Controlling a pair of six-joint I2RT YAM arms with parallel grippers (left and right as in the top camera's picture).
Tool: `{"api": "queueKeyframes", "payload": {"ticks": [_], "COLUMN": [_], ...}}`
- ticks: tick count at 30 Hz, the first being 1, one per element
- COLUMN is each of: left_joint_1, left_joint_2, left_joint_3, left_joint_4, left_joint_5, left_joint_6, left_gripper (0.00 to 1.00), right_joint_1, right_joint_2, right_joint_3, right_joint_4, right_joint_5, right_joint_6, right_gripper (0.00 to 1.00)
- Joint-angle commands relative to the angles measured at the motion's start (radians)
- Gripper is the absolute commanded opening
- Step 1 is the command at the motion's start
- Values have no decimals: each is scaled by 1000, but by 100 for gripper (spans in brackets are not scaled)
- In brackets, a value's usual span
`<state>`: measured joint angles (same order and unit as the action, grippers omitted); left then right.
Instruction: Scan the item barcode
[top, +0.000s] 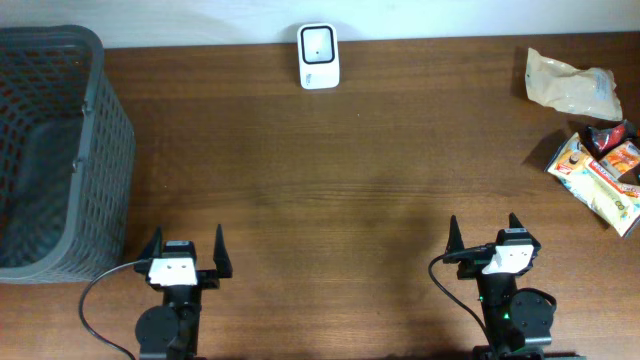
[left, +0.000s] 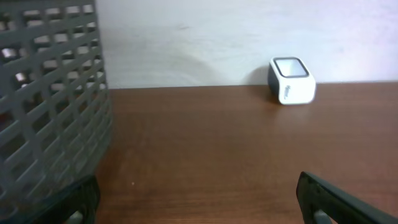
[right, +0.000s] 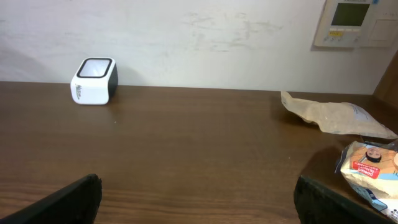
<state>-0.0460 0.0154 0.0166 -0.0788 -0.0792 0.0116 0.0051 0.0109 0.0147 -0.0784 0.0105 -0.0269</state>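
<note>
2 empty-handed | left gripper (top: 189, 238) jaws spread wide | right gripper (top: 483, 225) jaws spread wide

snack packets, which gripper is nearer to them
Right. The right gripper sits diagonally near the snack packets; the left gripper is far over by the basket.

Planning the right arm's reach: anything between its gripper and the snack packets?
Overhead shows only bare table between right gripper and snack packets.

The table (top: 330, 180) is brown wood. The basket (top: 108, 160) is dark grey with a grid of holes. The scanner (top: 318, 56) is white and black. The bag (top: 565, 82) is tan
</note>
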Motion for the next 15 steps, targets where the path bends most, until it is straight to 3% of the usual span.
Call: {"api": "queueKeyframes", "payload": {"ticks": [1,5,9,15], "left_joint_1": [5,5,5,5], "left_joint_2": [-11,-11,-11,-11], "left_joint_3": [-8,-8,-8,-8], "left_joint_4": [8,8,2,2], "left_joint_5": [-73,-73,-28,-26], "left_joint_6": [-78,-77,13,16], "left_gripper": [99,99,99,99], "right_joint_1": [-6,-6,-6,-6], "right_joint_2": [-8,-8,-8,-8], "right_joint_3": [-9,-9,-9,-9], "right_joint_4": [-3,-3,-3,-3], "right_joint_5": [2,2,2,2], "right_joint_6": [-2,-2,-2,-2], "right_gripper": [98,98,98,98]}}
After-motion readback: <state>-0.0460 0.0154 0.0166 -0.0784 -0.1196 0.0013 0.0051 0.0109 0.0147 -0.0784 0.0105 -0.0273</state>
